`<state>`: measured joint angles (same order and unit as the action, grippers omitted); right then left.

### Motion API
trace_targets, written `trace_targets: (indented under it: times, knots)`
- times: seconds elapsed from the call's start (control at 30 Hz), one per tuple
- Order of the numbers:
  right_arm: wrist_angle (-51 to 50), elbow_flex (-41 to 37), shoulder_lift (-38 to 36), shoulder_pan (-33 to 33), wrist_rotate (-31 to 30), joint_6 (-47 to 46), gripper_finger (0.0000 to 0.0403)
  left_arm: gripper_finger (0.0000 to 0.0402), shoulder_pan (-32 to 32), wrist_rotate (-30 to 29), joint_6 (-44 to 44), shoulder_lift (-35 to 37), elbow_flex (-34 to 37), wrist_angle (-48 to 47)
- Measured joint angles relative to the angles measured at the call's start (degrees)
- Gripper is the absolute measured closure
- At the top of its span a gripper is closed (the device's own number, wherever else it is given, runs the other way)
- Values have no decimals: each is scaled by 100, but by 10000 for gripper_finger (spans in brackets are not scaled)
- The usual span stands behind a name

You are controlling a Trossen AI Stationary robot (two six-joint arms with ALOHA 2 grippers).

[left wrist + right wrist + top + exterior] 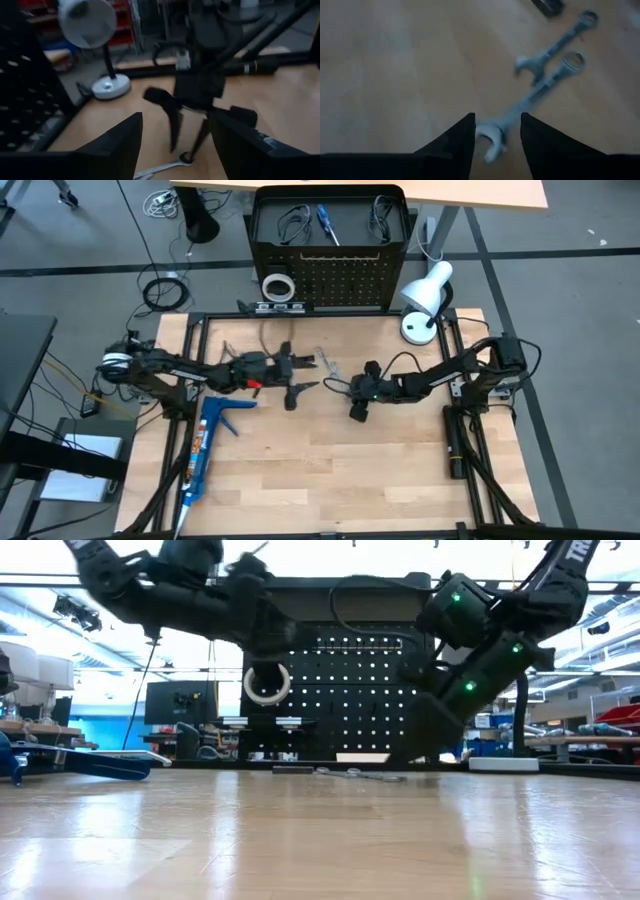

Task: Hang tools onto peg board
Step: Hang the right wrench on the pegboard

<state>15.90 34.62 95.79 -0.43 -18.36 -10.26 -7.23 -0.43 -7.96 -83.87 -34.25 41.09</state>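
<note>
Between the right gripper's (pixel 497 132) fingers, a wrench (pixel 530 100) lies diagonally

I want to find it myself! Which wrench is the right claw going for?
Find the black peg board at the back of the wooden table. On the wood in front of it lie two silver wrenches. It is the nearer wrench, whose open end sits between the right claw tips; the other wrench lies clear.

Overhead: straight down on whole table (pixel 330 480). Low: at tabletop level, facing peg board (pixel 340 690). Left wrist: close, toward lamp (pixel 90 30) and right arm. Right wrist: close above wrenches (pixel 545 75), shared with low view.
</note>
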Motion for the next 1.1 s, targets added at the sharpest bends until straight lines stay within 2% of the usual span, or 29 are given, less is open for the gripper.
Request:
trace_targets:
  times: [0.1,0.23,0.33,0.43,0.6,0.93,1.1]
  knots:
    - [-485,-5,-106,4,-28,-64,244,174,24,-8,-85,-601,-634,-611]
    - [-579,-3,-126,2,-45,-346,245,178,22,-179,-322,-1316,-1399,-1307]
    - [-464,0,-123,26,-69,-553,245,178,-5,-600,-376,-1624,-1756,-1600]
    - [-450,1,-123,128,-71,-769,247,178,-99,-616,-411,-1792,-1946,-1635]
    - [-434,3,-125,384,-169,-935,247,179,-337,-125,-408,-1787,-1967,-1725]
    - [-479,14,-211,533,-426,-1061,249,179,-742,166,-604,-1785,-1928,-2111]
    - [-721,12,-580,535,-503,-1029,249,179,-986,276,-651,-2059,-1646,-1702]
